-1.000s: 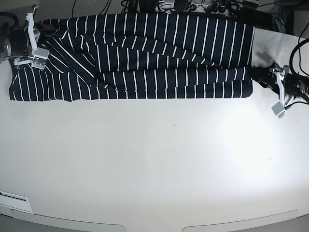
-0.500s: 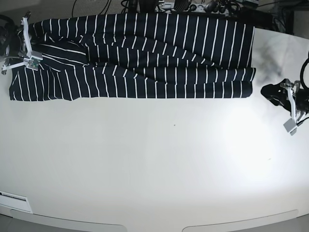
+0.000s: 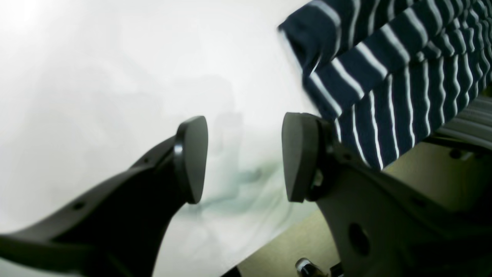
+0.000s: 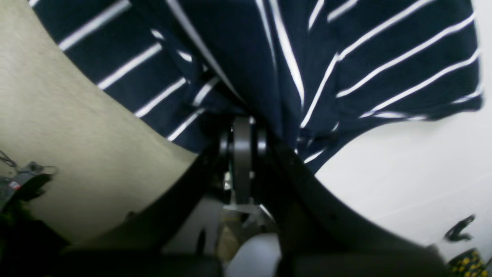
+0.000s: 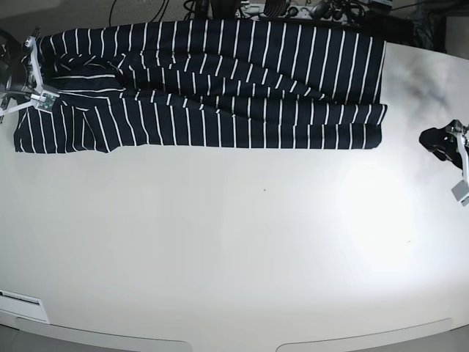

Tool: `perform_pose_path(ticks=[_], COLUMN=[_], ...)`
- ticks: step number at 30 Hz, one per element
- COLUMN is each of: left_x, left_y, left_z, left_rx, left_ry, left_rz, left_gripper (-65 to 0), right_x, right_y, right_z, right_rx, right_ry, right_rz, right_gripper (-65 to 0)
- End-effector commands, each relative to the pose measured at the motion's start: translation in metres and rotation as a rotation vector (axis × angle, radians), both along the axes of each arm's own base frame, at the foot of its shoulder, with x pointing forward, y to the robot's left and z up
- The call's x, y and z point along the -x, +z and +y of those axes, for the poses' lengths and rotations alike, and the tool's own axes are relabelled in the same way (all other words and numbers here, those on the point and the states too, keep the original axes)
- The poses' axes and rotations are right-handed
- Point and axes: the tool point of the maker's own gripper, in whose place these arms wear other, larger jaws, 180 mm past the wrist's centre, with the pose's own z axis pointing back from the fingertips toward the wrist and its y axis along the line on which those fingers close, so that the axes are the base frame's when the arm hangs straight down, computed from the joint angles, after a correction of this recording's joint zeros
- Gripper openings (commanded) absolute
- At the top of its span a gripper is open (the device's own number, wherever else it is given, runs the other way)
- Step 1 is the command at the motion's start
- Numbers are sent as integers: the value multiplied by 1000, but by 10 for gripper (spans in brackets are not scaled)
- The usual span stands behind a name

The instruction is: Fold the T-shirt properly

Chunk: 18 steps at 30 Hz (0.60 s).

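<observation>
The T-shirt (image 5: 220, 84) lay along the far edge of the table (image 5: 242, 242), stretched out sideways in a long dark band with its thin white stripes running across it. It was already doubled over on itself, with a rumpled ridge through the middle.

My right pincer (image 4: 241, 134) was clamped tight on a bunch of cloth at that end of the shirt, the dark folds draping over the closed tips. In the overhead view that arm sat at the shirt's far corner, beside the table edge. My left pincer (image 3: 244, 157) stood partly open and held nothing; it hovered over bare table, clear of the shirt's other end, whose corner (image 3: 307, 42) showed just beyond the tips.

I judged the cloth to be light, soft and limp. It would sag and wrinkle wherever it was not held, and it would slide on the smooth tabletop rather than stay put. A pinch through both layers at a corner or hem seemed the best hold, since a grip on one layer alone might peel the fold open. A lift from one end only would probably drag the rest askew.
</observation>
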Motion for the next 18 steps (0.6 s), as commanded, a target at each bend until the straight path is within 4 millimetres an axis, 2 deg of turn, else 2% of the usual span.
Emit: perform_pose_path(ticks=[1, 4, 7, 9, 14, 18], left_x=[-7, -6, -6, -6, -5, -6], left_y=[19, 24, 26, 26, 26, 26], left_z=[9, 16, 19, 19, 19, 19], left_rx=[-20, -42, -50, -50, -50, -49], left_ry=[1, 6, 8, 8, 8, 8], left_rz=[-44, -44, -44, -43, -42, -43], left_gripper=[-320, -320, -320, -320, -320, -320], right_x=[-6, -7, -4, -4, -13, -41], right_y=[5, 3, 4, 5, 18, 50], right_z=[-7, -4, 2, 7, 29, 35], right_rx=[25, -8, -38, -52, -87, -28], right_ry=[5, -29, -28, -19, 22, 16], right_rz=[-14, -18, -1, -6, -72, -260], right_gripper=[-650, -636, -403, -309, -298, -298])
